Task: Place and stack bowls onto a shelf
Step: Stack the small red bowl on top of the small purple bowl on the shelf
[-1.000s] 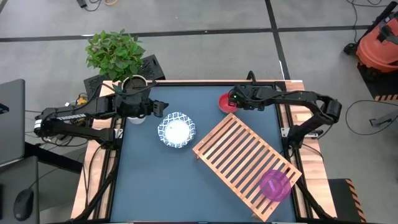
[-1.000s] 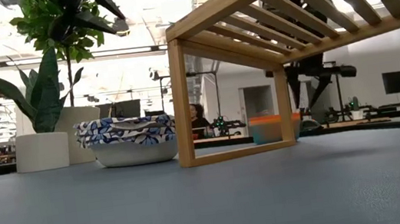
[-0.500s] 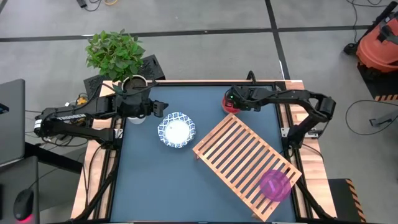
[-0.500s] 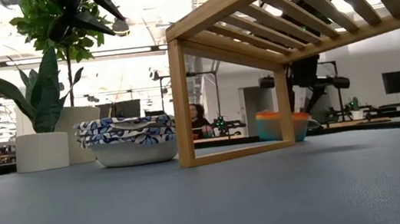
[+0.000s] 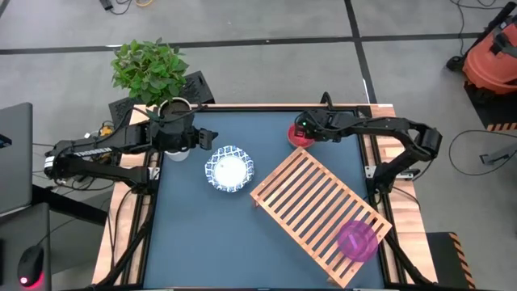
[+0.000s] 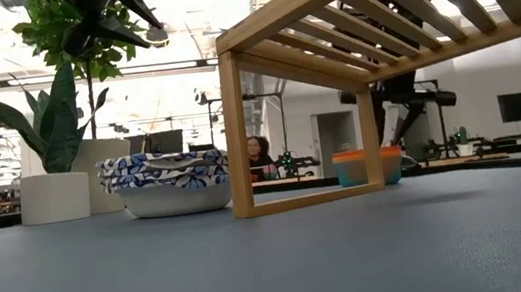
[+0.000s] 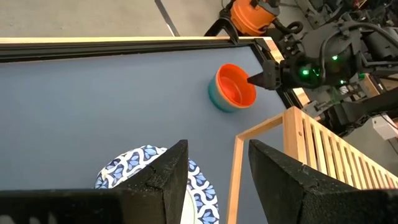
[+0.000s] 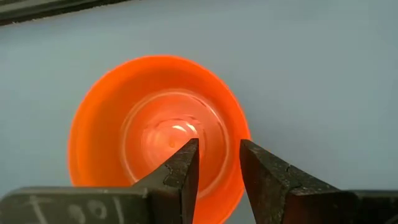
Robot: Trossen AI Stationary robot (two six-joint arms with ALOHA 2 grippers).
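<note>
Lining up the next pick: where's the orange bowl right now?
High view: the orange bowl sits at the table's far right, just beyond the shelf, with the right claw straddling its rim.

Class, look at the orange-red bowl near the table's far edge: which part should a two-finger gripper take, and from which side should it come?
Probably the rim. The orange-red bowl sits upright with its mouth open, so one finger can go inside the thin wall and one outside. Come from above on the side nearest the right gripper, whose open jaws already straddle that rim.
</note>
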